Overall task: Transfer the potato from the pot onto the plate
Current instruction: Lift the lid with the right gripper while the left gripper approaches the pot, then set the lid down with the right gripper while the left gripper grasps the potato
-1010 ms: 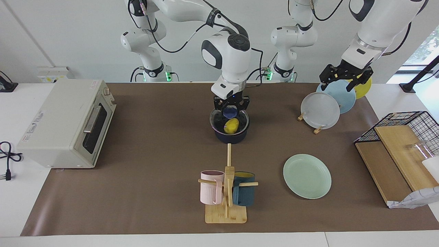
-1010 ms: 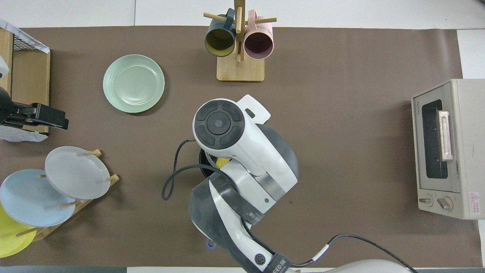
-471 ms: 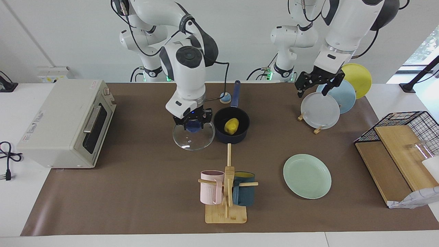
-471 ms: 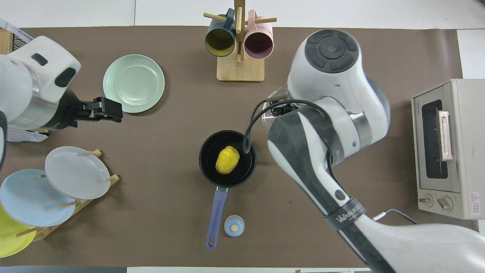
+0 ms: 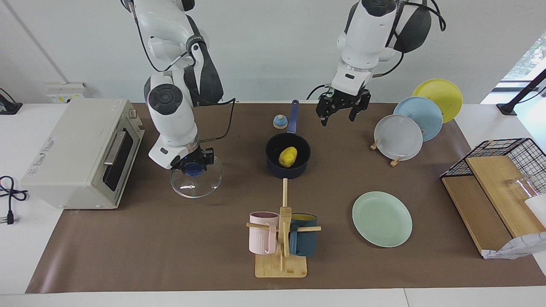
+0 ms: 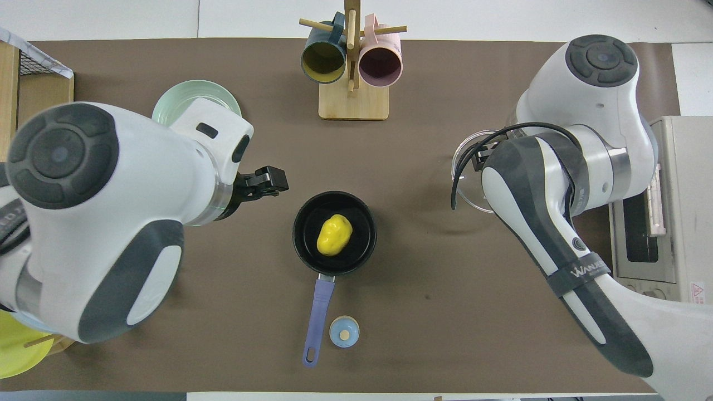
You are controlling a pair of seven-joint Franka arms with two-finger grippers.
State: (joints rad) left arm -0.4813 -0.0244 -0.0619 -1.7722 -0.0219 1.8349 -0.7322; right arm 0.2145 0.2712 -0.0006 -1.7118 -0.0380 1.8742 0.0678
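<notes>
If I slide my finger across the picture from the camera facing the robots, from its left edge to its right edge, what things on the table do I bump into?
Toaster oven → glass lid held by the right gripper → pink mug → pot with the potato → mint-green plate → wire basket.

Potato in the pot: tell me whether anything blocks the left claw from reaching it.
Nothing visible does. The potato lies uncovered in the open pot; the right claw holds the glass lid off beside the oven. The left claw hangs open above the table beside the pot.
</notes>
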